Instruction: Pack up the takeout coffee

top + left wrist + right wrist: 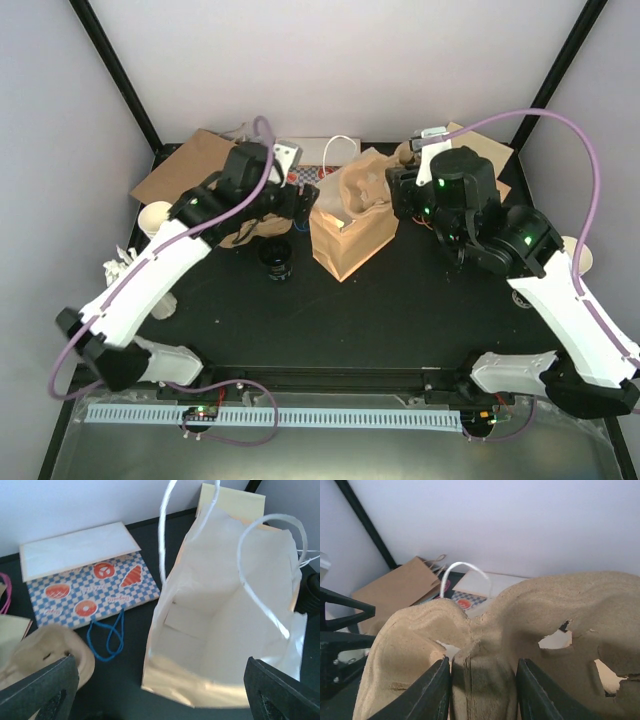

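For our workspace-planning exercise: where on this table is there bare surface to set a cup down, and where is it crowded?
Bare table lies in front, between the paper bag, the lidded cup and the near edge. The back edge is crowded with flat bags, the left edge with cream cups.

Both arms are wearing glossy white shells over their long links, the left arm and the right arm alike, with bulky black housings sitting at the joints and wrists. A lilac cable is trailing along each one (the right cable in a wider arc), and small green lights are glowing on the black sections. The left gripper and right gripper are showing matte black fingers.
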`<state>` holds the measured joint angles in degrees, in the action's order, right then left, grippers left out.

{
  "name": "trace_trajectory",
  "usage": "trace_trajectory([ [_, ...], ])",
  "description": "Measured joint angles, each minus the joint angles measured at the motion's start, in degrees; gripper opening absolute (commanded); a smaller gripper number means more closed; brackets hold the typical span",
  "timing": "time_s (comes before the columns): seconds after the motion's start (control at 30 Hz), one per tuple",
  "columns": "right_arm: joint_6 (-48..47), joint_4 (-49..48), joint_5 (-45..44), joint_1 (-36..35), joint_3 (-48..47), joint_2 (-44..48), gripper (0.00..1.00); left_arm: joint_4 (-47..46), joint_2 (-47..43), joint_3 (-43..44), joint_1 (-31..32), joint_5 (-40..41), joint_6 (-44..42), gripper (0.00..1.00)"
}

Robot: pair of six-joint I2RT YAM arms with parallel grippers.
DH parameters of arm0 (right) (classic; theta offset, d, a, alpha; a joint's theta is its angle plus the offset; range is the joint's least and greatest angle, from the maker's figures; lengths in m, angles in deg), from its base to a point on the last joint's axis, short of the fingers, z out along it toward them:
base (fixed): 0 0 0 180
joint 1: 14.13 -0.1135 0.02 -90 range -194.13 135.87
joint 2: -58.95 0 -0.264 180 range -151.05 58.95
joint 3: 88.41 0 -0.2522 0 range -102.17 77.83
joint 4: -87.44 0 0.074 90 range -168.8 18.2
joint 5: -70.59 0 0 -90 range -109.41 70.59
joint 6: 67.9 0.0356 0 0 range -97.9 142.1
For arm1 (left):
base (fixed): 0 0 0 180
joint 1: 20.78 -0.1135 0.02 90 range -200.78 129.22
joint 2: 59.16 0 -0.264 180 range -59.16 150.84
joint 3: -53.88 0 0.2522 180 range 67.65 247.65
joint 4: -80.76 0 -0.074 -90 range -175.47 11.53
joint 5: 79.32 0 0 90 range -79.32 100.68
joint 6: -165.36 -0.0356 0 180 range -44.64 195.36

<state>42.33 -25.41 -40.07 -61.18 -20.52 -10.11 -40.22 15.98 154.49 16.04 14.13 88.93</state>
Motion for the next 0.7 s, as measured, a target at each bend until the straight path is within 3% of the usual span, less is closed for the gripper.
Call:
trace_trajectory([
  [0.33, -3.8, -0.3, -3.7, 5.7, -0.5, -2.7, 0.38, -3.8, 15.6, 9.1, -0.4, -2.8, -4.9, 0.76],
  [0.5, -5.2, -0.9, -7.6, 5.9, -2.1, -2.6, 0.38, -4.6, 19.1, 10.8, -0.4, -3.5, -6.1, 0.66],
  [0.7, -5.4, -1.9, -8.9, 5.9, -2.1, -1.6, 0.39, -4.5, 20.7, 10.9, -0.4, -3.5, -6.9, 0.65],
])
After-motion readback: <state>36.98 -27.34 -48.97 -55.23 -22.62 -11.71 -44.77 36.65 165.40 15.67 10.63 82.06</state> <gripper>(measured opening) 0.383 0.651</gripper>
